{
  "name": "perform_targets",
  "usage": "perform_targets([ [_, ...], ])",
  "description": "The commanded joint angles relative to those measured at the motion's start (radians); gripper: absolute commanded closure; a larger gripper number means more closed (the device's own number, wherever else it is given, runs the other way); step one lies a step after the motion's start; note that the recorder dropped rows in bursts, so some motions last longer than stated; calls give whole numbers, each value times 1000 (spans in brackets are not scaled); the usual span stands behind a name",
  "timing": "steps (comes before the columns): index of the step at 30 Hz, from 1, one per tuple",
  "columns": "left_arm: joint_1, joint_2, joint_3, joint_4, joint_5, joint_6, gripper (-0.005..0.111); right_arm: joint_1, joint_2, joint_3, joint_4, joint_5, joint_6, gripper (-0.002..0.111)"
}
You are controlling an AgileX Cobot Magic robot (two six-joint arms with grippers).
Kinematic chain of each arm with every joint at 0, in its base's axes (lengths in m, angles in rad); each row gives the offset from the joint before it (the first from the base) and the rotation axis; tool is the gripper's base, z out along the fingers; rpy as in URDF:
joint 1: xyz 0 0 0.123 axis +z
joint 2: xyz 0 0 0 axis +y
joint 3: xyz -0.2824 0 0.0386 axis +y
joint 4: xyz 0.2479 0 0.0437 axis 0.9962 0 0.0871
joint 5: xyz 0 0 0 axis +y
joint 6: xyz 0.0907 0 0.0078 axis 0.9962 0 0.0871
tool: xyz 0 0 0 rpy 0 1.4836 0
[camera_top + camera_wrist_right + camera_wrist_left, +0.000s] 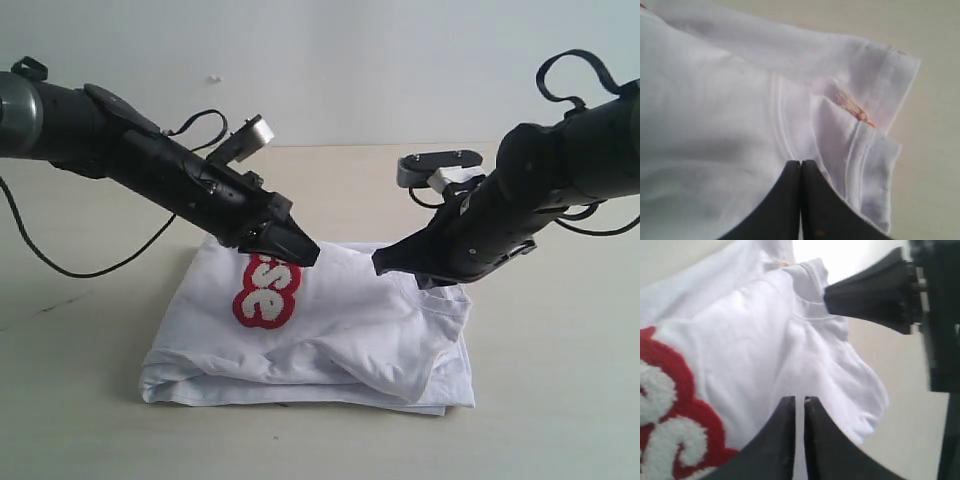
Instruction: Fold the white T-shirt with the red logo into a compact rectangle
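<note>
The white T-shirt lies folded in a rough rectangle on the table, with part of the red logo showing on its left half. My left gripper hovers over the shirt's far edge just above the logo, jaws drawn together to a thin slit with no cloth between them. My right gripper points in from the right over the collar area, shut and empty. The ribbed neck and its small orange tag lie just beyond the right fingertips. The red logo fills one corner of the left wrist view.
The beige table stretches out on all sides of the shirt. A black cable hangs in a loop below the left arm. A pale wall stands behind.
</note>
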Motion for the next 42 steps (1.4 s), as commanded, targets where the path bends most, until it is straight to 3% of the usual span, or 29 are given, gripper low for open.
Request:
perform_targets([
  [1,-4,45,0,-19,-86,13,97,2,-109,44,-12,16,0,108],
  [11,15,116,0,6,-157,-15,66,2,-222,127,-12,70,0,108],
  [16,57,116,0,-15,-142,-32,65,2,-255,186,-19,68,0,108],
  [22,102,95,0,-144,47,41,65,2,-300,272,-30,35,0,108],
  [26,139,49,0,-149,126,111,65,2,-351,315,-30,25,0,108],
  [29,175,9,0,-103,128,114,71,2,-402,348,-30,20,0,108],
  [35,241,-68,5,-32,187,122,106,2,-535,412,-45,-38,0,108],
  [42,278,-186,16,-69,204,117,107,2,-721,478,-107,-89,0,108],
])
